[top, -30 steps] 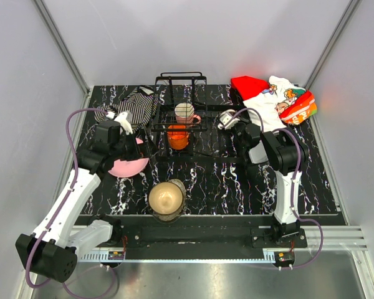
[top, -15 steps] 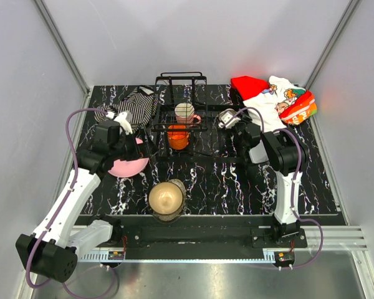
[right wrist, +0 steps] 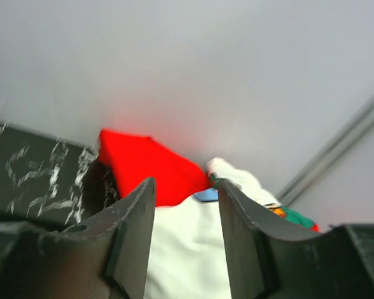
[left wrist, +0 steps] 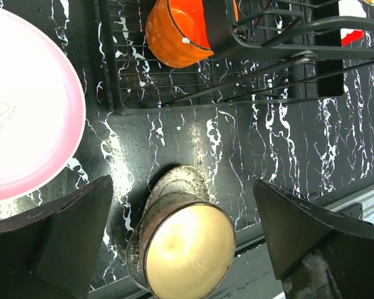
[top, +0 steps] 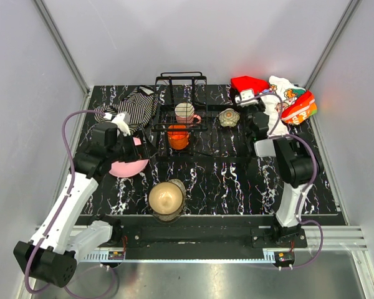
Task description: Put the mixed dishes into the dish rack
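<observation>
While the left gripper is held over the tabletop, its jaws are spread wide and nothing is gripped between them. The brownish bowl is seen below the gap between these jaws, standing on the tabletop. The pink round plate lies to the left of the jaws and is not touched by them. Beyond the jaws stands the dish rack, and the small orange cup is held tilted inside it. The cream-pink mug is also seen in the rack, just behind the orange cup.

The right gripper is raised, with its jaws parted by a narrow gap and nothing pinched. The red-white printed cloth is seen through that gap, just ahead of the jaws. The small floral patterned cup stands in the rack to the left of these jaws, clear of them and in the rack's right part.
</observation>
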`<state>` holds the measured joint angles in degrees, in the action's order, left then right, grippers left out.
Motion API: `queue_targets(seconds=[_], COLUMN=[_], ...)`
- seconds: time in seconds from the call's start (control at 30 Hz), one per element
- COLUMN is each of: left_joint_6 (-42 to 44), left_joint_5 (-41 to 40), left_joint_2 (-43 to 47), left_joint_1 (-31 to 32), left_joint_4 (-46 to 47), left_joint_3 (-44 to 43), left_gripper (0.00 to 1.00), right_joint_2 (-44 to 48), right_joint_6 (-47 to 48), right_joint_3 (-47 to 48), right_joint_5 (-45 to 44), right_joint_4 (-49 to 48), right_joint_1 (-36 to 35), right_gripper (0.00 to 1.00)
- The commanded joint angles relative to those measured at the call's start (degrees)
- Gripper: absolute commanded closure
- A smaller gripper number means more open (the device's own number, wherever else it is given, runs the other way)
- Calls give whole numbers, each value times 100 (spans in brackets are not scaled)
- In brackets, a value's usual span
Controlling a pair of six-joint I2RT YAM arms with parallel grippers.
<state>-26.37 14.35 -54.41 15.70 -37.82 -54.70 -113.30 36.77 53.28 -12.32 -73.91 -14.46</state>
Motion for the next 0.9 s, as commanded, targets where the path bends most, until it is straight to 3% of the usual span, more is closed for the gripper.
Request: queue_targets(seconds=[0.0,0.07,0.17,0.27,0.3,0.4,0.6,0.77,0.87], left_joint_6=[53,62,62,-8,-69,-140,-193,-272,-299], left_joint_5=[24,-37,-73,-11,24,42,-55,-81,-90], left_joint_2=[177,203,264,370,457,607,792,915,950], left_joint_1=[-24,-32,-24,-32,-24,-24,-32,-32,-32], left_joint_4=[-32,-154,-269,-340,-348,-401,-568,-612,-647], left_joint_3=[-129,-181,-226,-226,-200,-138,-94,-76,-68], left_gripper=[1,1,1,1,1,1,1,1,1], right_joint_2=[1115,1667,2658,3835,4102,4903,5889,5670,5345], right_joint_6=[-926,-996,-1426,-2601,-3545,-5017,-6348,-7645,-8577], right_joint_3=[-291,-562,-853,-794,-653,-230,-327,-37,-177], right_joint_5=[-1298,-1659,-2046,-2109,-1995,-1277,-1132,-1833,-2020], right_joint_4=[-1268,-960,426,2787,4482,6873,8856,10087,10186], right_joint_1=[-162,-390,-845,-1277,-1348,-1489,-2595,-3992,-4775], right_gripper=[50,45,37,37,37,36,34,35,36])
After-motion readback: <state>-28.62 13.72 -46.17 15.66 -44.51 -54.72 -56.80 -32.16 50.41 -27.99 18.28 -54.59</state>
